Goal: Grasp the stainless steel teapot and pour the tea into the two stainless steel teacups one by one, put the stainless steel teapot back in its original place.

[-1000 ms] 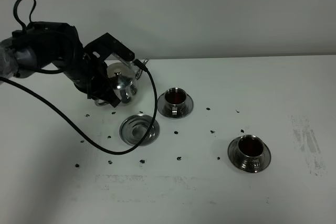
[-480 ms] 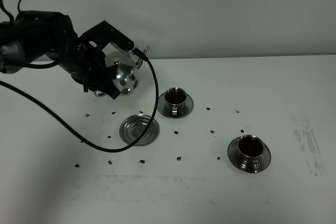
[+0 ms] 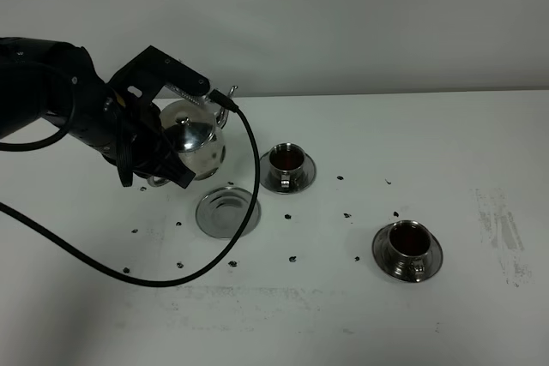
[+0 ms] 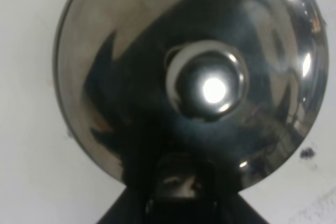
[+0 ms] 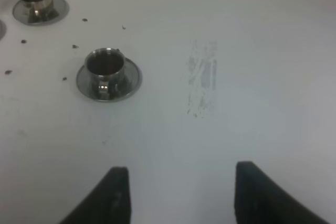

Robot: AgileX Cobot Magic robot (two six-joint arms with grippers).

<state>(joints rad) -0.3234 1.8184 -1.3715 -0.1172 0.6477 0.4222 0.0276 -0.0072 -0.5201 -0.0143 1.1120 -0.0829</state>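
probably a lab, bare white table (image 3: 446, 143), blank wall (image 3: 343, 15)

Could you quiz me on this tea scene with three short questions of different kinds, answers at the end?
1. True or false: the teapot stands on its saucer.
2. Which hand holds the teapot: A left hand, B right hand, C neither?
3. Fill in: both teacups hold a ____ liquid.

Key: 1 false, it is held up behind the saucer, which lies bare. 2 A; the right hand is open over the bare table. 3 dark.
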